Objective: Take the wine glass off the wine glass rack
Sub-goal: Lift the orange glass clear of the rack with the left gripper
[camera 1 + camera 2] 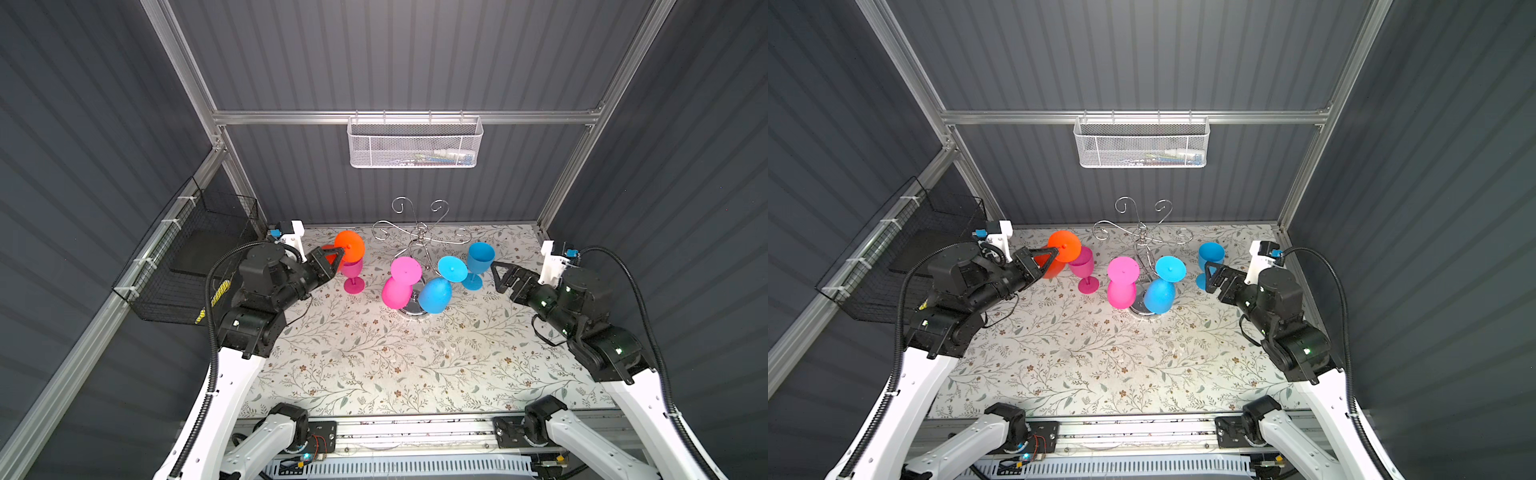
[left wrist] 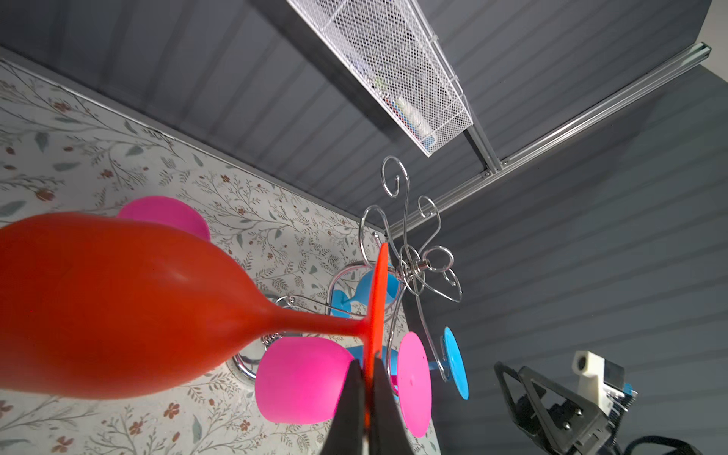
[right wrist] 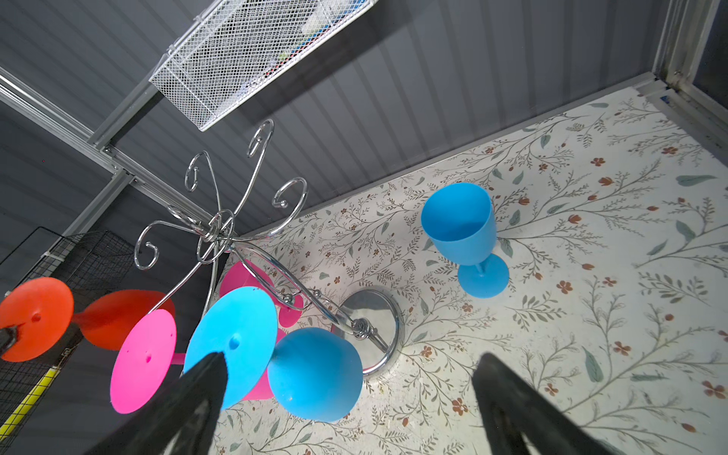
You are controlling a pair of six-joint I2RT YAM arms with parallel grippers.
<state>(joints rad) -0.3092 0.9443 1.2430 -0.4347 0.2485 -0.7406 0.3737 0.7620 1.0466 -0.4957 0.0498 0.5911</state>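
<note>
The table wore a floral cover point(image 1: 374, 365) inside dark ribbed walls point(image 1: 415, 62). Your left pincer point(image 1: 341, 250) was pinched shut on the foot of the orange glass point(image 1: 349, 246). That glass hung bowl-down in the air, clear of the rack point(image 1: 420, 235) and to its left, above a standing pink glass point(image 1: 352, 272). Your right pincer point(image 1: 498, 264) stood wide open, holding nothing, just beside a standing blue glass point(image 1: 480, 259). On the rack itself, a hanging pink glass point(image 1: 398, 286) and a hanging blue glass point(image 1: 435, 294) dangled upside down, side by side.
</note>
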